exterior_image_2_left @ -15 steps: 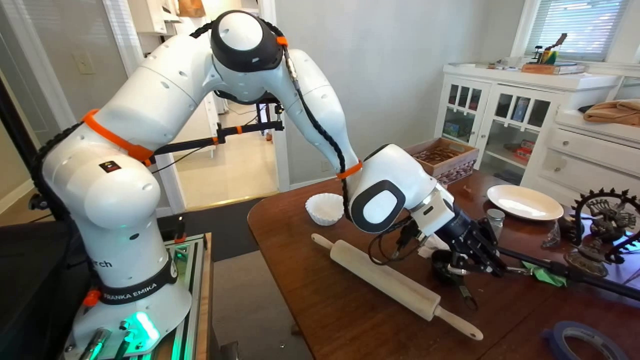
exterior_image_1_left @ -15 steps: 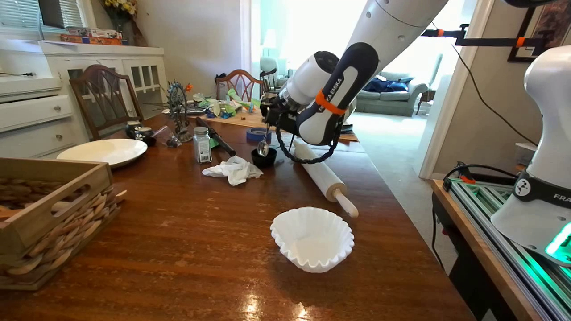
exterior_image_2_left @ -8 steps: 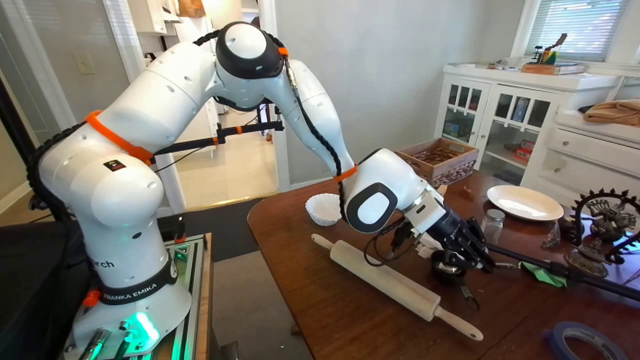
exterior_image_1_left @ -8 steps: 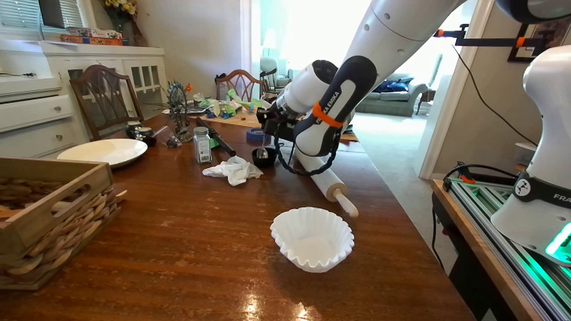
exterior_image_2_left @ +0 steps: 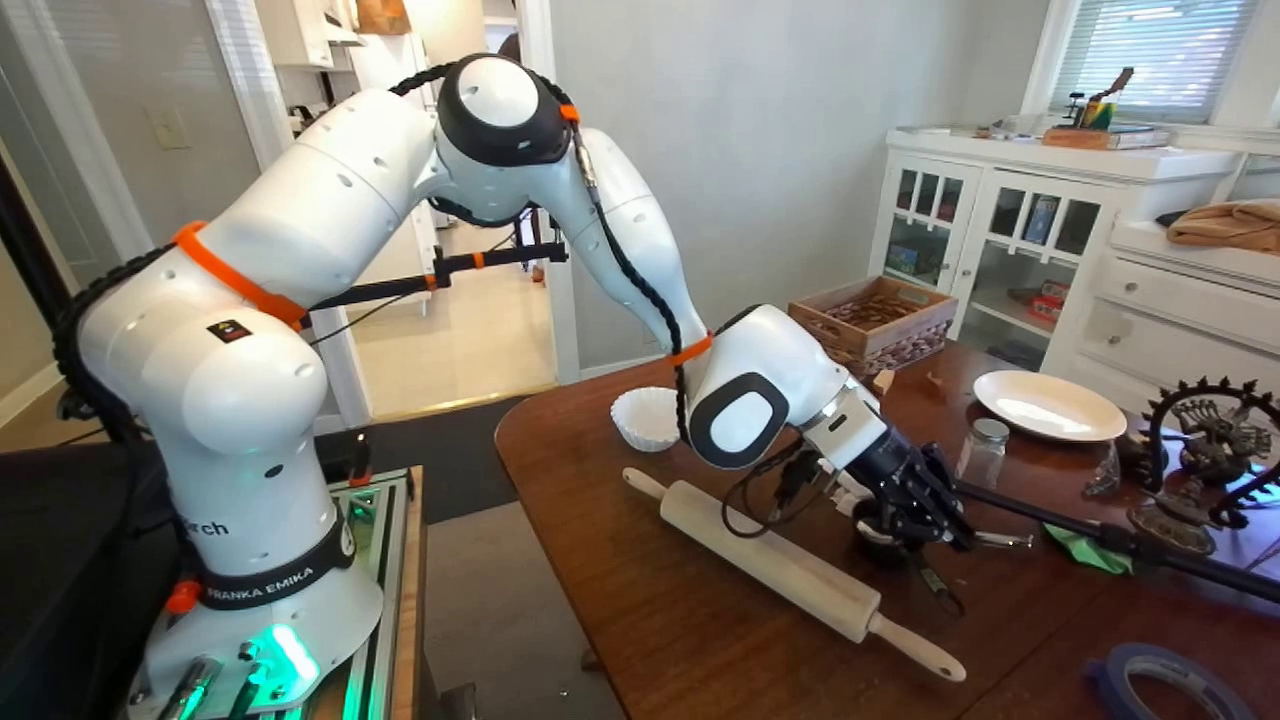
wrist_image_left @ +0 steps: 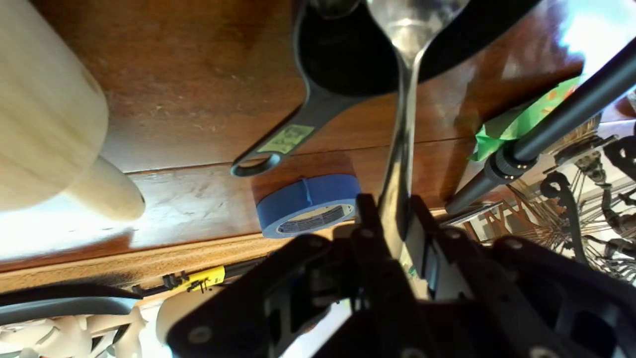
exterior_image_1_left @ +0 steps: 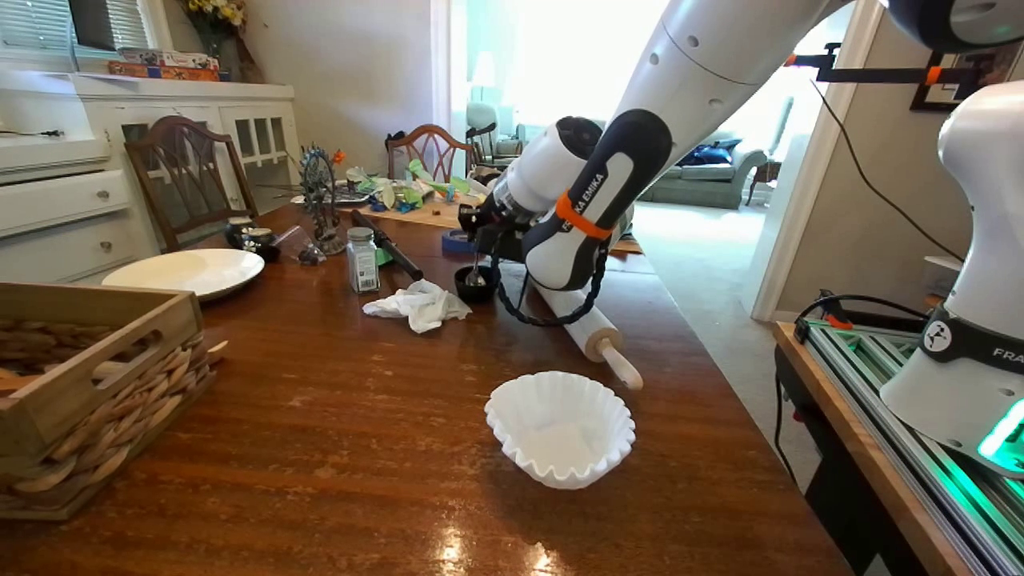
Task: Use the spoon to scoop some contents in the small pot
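You have the gripper [wrist_image_left: 392, 221] lower than a second ago, and in both exterior views it hangs just above the small pot [exterior_image_1_left: 476, 295]. Its fingers are clamped on the handle of the spoon [wrist_image_left: 403, 129], one on each side, and in an exterior view the tail of that handle juts out past them.

The clearest change is at the rounded end of the spoon: a second ago you see it high against the pot's rim, in full view; now it is down inside, with only its upper part showing over the near edge. Whether it touches the contents, you cannot tell from these views.

The small pot is just below your fingers and has shifted slightly from its earlier spot. The pot handle [wrist_image_left: 322, 108], with its yellow-green label, points toward the blue tape [wrist_image_left: 308, 191] near the gripper.

Everything else around you lies as it did. The rolling pin [exterior_image_2_left: 770, 560] is on the gripper's robot base [exterior_image_2_left: 245, 620] side. On the side away from the base are the crumpled white cloth [exterior_image_1_left: 420, 307], just beside the pot, then the glass jar [exterior_image_1_left: 363, 266], and the black pole [exterior_image_2_left: 1120, 540] running past the fingers. The white scalloped bowl [exterior_image_1_left: 560, 400] stands well apart from your gripper, on the opposite side from the tape.
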Robot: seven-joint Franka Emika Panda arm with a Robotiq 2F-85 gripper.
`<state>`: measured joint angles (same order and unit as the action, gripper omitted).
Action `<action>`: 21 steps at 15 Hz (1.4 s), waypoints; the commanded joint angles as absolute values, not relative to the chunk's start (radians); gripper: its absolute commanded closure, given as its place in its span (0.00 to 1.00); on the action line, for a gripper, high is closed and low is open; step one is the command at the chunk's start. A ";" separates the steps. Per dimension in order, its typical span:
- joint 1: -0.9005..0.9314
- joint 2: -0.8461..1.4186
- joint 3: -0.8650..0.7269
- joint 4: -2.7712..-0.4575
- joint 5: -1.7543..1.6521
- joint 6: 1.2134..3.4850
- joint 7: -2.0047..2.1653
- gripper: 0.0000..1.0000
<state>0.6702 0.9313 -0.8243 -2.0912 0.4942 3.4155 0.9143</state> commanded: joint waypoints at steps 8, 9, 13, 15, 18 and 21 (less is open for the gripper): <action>0.468 0.695 -0.704 -2.060 0.461 3.162 0.860 0.95; 0.440 0.668 -0.681 -2.053 0.466 3.129 0.855 0.95; 0.366 0.615 -0.621 -2.024 0.491 3.023 0.851 0.95; 0.308 0.579 -0.572 -2.019 0.427 2.974 0.895 0.95; 0.215 0.518 -0.482 -2.018 0.385 2.864 0.883 0.95; 0.079 0.452 -0.376 -2.022 0.386 2.749 0.877 0.95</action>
<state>0.2018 0.5349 -0.4688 -2.0064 0.4167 2.8556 0.8785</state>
